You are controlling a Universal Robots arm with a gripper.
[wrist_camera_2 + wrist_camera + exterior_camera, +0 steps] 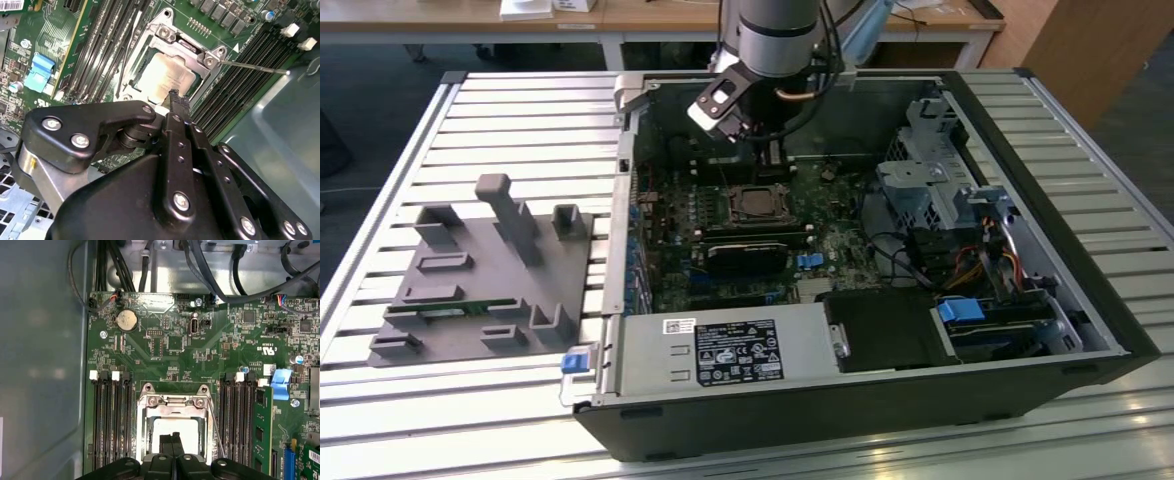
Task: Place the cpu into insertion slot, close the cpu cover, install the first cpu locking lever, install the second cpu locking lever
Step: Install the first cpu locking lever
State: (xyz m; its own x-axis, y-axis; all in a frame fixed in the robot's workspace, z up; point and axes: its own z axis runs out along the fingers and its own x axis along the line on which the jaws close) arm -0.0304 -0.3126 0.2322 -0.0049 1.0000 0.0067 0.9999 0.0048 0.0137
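On slatted table (480, 120): open computer case (854, 410). Inside, cpu (167, 75) lies under cpu cover (165, 32), apparently lowered to retain it. Above, gripper (172, 439) hovers, fingers together, likely as pusher.

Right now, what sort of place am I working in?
Probably a robotics lab or workshop bench. An opened computer case lies on a slatted metal table, a grey moulded fixture tray sits beside it, and wooden desks stand behind.

Robotics laboratory or test workshop. Evidence: industrial robot arm (774, 30) over an opened desktop computer case (854, 420) on a slatted aluminium bench (400, 140). Grey parts fixture (467, 280) alongside; wooden desks (667, 15) behind.
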